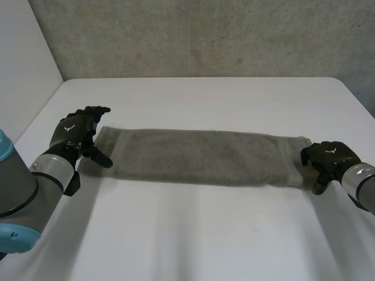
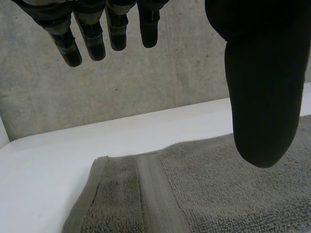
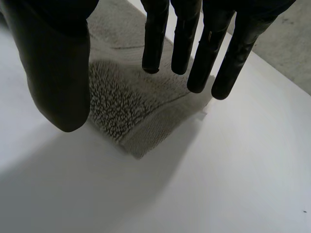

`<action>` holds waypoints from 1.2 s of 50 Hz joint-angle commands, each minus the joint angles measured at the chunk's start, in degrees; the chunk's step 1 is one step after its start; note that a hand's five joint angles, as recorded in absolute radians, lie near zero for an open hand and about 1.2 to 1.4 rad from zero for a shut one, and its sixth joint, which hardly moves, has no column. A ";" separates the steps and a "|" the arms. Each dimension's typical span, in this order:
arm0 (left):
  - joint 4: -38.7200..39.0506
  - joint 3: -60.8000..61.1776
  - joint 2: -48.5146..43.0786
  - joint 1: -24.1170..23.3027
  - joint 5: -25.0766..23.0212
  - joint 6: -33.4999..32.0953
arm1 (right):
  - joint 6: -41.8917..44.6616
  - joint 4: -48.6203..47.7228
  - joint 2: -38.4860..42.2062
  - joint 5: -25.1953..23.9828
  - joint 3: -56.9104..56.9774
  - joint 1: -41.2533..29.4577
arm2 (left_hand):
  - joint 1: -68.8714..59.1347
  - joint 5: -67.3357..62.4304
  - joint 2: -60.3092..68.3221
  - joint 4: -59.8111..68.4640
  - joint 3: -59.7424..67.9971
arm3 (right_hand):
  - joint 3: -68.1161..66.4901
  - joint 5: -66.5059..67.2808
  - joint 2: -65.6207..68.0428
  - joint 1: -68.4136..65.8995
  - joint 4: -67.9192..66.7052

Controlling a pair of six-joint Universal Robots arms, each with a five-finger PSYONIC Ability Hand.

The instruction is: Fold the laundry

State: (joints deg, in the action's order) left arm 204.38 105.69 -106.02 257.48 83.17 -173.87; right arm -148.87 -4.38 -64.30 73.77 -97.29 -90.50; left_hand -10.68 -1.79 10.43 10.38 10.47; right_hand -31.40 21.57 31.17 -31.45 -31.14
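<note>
Already the towel (image 1: 205,157) is laid across the counter (image 1: 199,234) as a long strip, seemingly folded lengthwise; crosswise folds are left. Left hand (image 1: 73,133) and right hand (image 1: 328,155) are held at its ends, fingers (image 2: 97,43) released.

White bench (image 1: 199,234) ran up to a grey concrete wall (image 1: 205,35); white panel (image 1: 23,58) beside the wall.
</note>
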 commanded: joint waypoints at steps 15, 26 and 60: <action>-0.04 0.13 -0.07 -0.49 0.06 -0.24 | 7.71 -0.63 1.11 7.18 8.34 12.37 | -0.37 0.73 0.63 0.67 0.59 | -48.60 48.43 48.83 -48.55 -48.86; -0.04 0.13 -0.07 -0.58 0.06 -0.24 | 11.85 -0.62 -3.10 11.04 16.15 -2.26 | -0.37 0.73 0.63 0.67 0.59 | -48.60 48.43 48.83 -48.55 -48.86; 0.84 0.74 -0.33 -1.02 0.15 -0.50 | 17.29 -7.31 25.54 13.60 37.96 -49.77 | -0.37 0.73 0.63 0.67 0.59 | -48.60 48.43 48.83 -48.55 -48.86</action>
State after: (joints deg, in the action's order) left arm 205.19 106.38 -106.22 256.44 83.32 -174.31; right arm -131.51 -11.93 -38.10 87.66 -59.32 -140.18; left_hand -10.68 -1.83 10.40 10.39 10.47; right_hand -77.70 66.69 75.89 -75.58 -76.68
